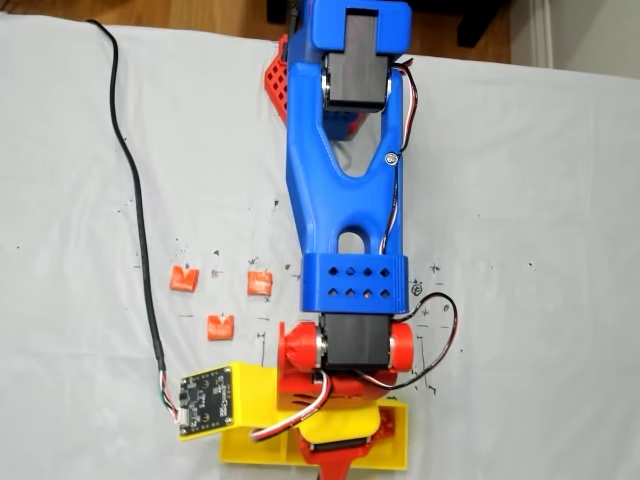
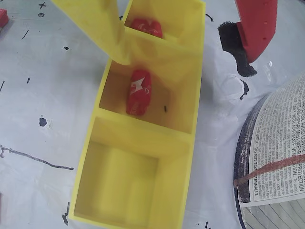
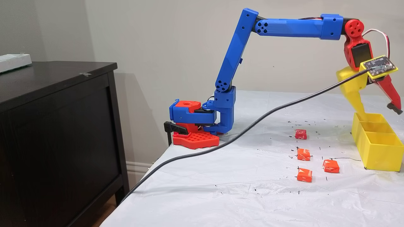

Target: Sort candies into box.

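The box (image 2: pixel 190 95) is a yellow tray with three compartments in a row; it also shows at the table's right (image 3: pixel 378 151) and under the arm (image 1: pixel 400 445). One red candy (image 2: pixel 139 92) lies in the middle compartment and another candy (image 2: pixel 147 27) in the far one. The near compartment (image 2: pixel 119 186) holds nothing. My gripper (image 2: pixel 183 64) hangs open and empty just above the box (image 3: pixel 378 112), its yellow finger over the divider and its red finger outside the right wall. Several candies lie loose on the white sheet (image 3: pixel 303 154), three of them in a fixed view (image 1: pixel 219 325).
A black cable (image 3: pixel 252 126) runs across the table to the camera board (image 1: pixel 205 400) on the wrist. A printed paper-covered object (image 2: pixel 276 157) sits close to the box's right side. A dark cabinet (image 3: pixel 56 126) stands beyond the table's left edge.
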Controlling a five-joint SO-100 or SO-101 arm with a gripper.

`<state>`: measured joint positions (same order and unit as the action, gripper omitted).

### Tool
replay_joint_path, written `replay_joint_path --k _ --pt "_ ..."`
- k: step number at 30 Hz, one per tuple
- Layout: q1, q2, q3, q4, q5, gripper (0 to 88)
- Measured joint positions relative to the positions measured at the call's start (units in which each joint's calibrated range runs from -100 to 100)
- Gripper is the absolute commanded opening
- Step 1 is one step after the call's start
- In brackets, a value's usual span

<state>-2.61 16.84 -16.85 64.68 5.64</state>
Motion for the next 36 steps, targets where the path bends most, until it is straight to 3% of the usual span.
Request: replay_joint_path --k 5,8,20,30,36 --pt "0.0 -1.18 2.22 -0.56 0.0 14.0" --pt "0.0 -3.05 3.76 -0.56 0.05 0.5" --pt "0.0 -18.36 11.98 2.7 2.39 0.2" --pt "-3.12 -33.5 37.98 5.0 4.35 1.4" --pt "-4.68 -36.55 48.25 3.25 3.76 15.2"
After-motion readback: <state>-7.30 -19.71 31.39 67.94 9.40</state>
